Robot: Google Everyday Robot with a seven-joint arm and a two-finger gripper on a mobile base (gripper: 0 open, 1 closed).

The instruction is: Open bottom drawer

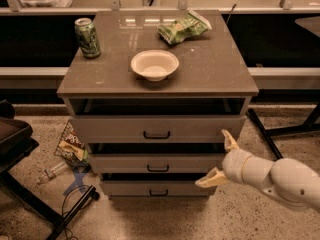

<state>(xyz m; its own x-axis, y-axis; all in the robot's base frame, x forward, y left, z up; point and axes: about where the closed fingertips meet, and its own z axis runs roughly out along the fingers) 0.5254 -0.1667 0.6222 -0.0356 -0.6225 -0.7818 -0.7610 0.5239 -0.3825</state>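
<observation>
So the tool [220, 160] is spread wide open with nothing in it, hanging at the right end of the middle drawer [125, 163], just above the bottom drawer [130, 188].

Bench [210, 74], matt grey-brown top, glossier toward rear edge; bottom drawer [130, 188], flat matt grey front; glossy metal can [87, 37] at rear left corner; matt white bowl [154, 64]; crinkled shiny green bag [182, 28] near rear right corner; smooth cream plastic pincer [220, 160], fingers spread, below front right corner.
</observation>
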